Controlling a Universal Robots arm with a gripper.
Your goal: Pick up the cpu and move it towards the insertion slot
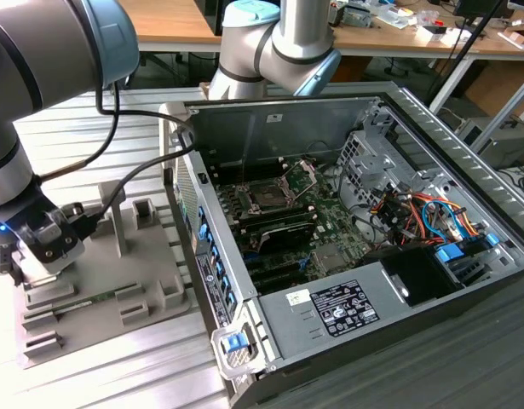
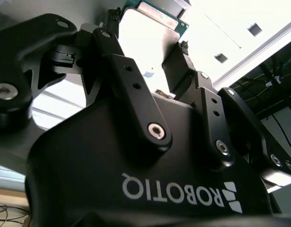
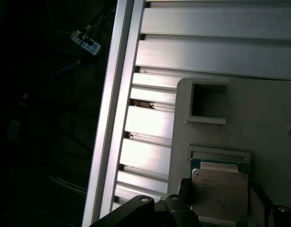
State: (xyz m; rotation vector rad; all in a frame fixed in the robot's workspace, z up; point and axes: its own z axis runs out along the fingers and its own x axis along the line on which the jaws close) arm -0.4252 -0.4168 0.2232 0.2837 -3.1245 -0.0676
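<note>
My gripper (image 2: pixel 147 32) has its jaws clamped on the cpu (image 3: pixel 220 194), over the grey tray (image 3: pixel 259 104). My own linkage hides the chip's near edge.

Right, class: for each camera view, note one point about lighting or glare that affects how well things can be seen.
Exterior view: even light, the open computer case reads clearly. Second wrist view: glare washes out much around the chip, and the gripper is a dark mass. First wrist view: a large area is near black, the metal slats shine, the chip stays legible.
</note>
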